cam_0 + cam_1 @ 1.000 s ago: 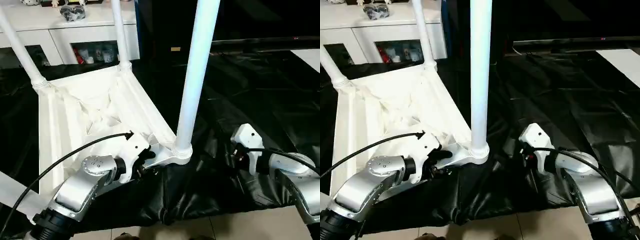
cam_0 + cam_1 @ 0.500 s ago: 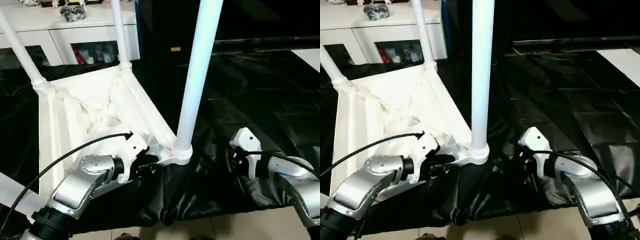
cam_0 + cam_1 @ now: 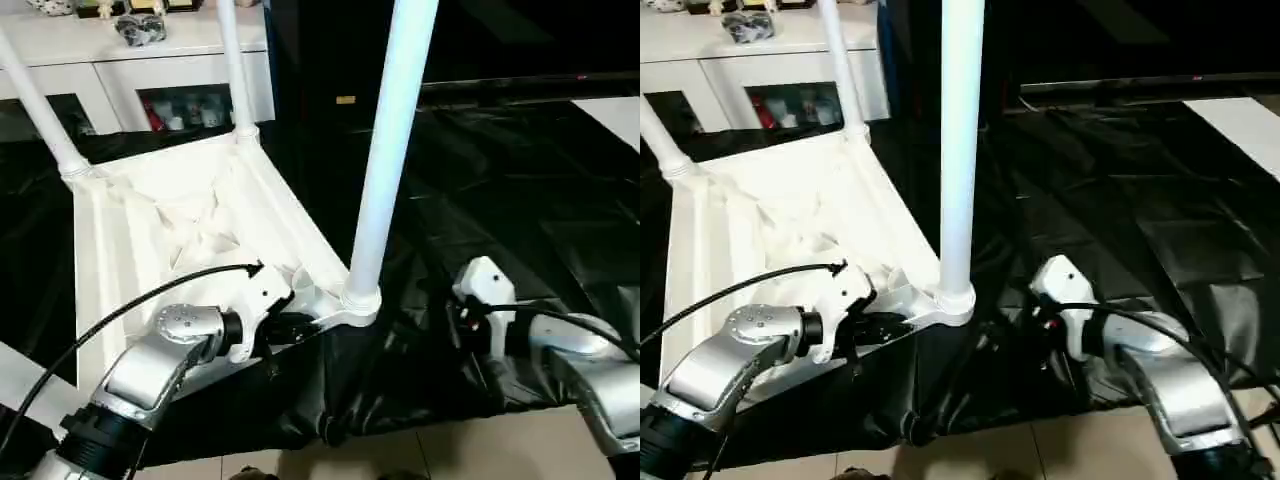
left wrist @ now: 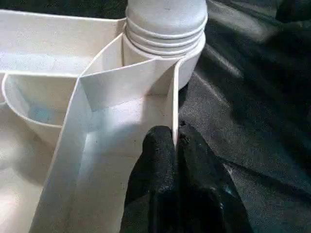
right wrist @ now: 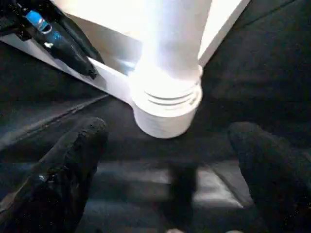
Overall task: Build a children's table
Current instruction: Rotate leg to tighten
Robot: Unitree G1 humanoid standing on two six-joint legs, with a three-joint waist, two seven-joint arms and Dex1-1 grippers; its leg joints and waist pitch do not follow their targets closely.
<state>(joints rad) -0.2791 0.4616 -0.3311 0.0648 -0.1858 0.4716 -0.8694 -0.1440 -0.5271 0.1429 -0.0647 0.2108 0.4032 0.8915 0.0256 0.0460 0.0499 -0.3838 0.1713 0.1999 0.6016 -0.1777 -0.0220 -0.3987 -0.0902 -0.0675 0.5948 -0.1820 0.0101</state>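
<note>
The white tabletop point(image 3: 170, 200) lies upside down on a black sheet, ribbed side up. Three white legs stand in its corner sockets: a near one point(image 3: 385, 150) and two far ones point(image 3: 232, 70) point(image 3: 40, 110). My left gripper point(image 4: 175, 136) is shut on the thin rim wall of the tabletop, just beside the near leg's socket point(image 4: 165, 43); it also shows as the left gripper point(image 3: 300, 325) in the head view. My right gripper point(image 5: 167, 130) stands open a short way from that same socket point(image 5: 165, 104), one finger point(image 5: 77, 155) on each side of it, touching nothing.
A black plastic sheet point(image 3: 520, 180) covers the table under the work, crumpled near its front edge. Pale floor tiles point(image 3: 450, 450) show in front of it. A white cabinet point(image 3: 150, 60) with glass doors stands at the back left, dark furniture at the back right.
My left gripper's fingers have closed onto the tabletop's rim wall. The right gripper stays open and has edged slightly toward the near socket.
</note>
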